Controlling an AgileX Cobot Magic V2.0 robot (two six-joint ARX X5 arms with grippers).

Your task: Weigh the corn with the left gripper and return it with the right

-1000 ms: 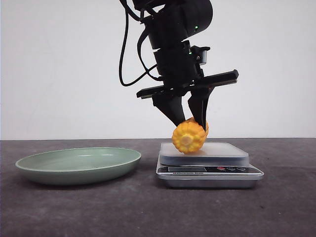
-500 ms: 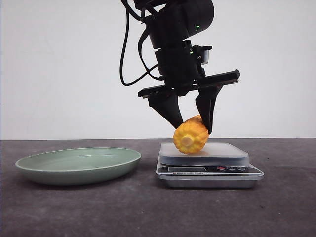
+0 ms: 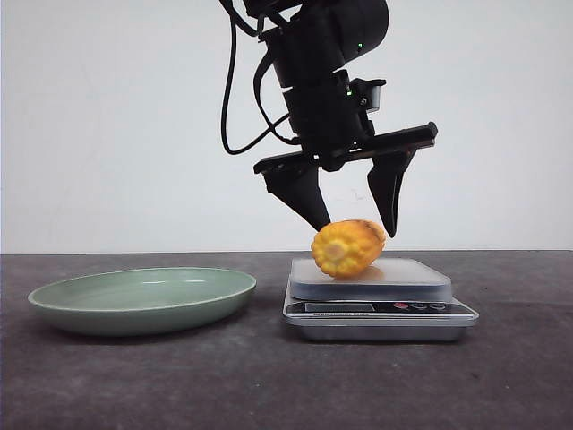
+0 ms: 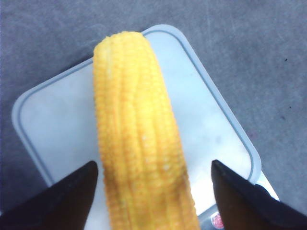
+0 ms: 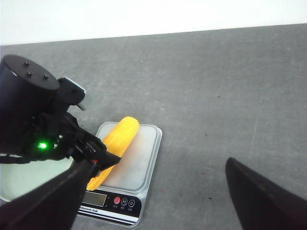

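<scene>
**Corn set on the scale, fingers spread just above it**

Dark grey worktop [image 3: 134,385] under a plain white wall: the corn [image 3: 347,247] lies on its side on the pale platform of the kitchen scale [image 3: 380,309], its blunt end facing the front camera. The left end effector [image 3: 351,224] hangs directly over it with fingers spread wide, one tip at each flank of the cob and neither gripping. A green plate [image 3: 141,300] sits on the worktop to the left of the scale, apart from it.

The risk lies in the cob's round shape. One fingertip looks very close to the kernels, and if it brushes them as the arm lifts away, the corn could roll toward the platform's edge or drop off, spoiling the reading. The cob also runs at an angle across the platform, so part of it may overhang the rim.

The left wrist view shows what the front view cannot: the corn [image 4: 139,139] runs nearly the full length of the platform, with clear gaps between it and both fingers [image 4: 62,201]. The right wrist view shows the scale's display and buttons [image 5: 123,202] from above, though the reading is too small to make out. It also shows the right end effector [image 5: 158,206] held well clear of the scale, its fingers wide apart, holding nothing.
</scene>
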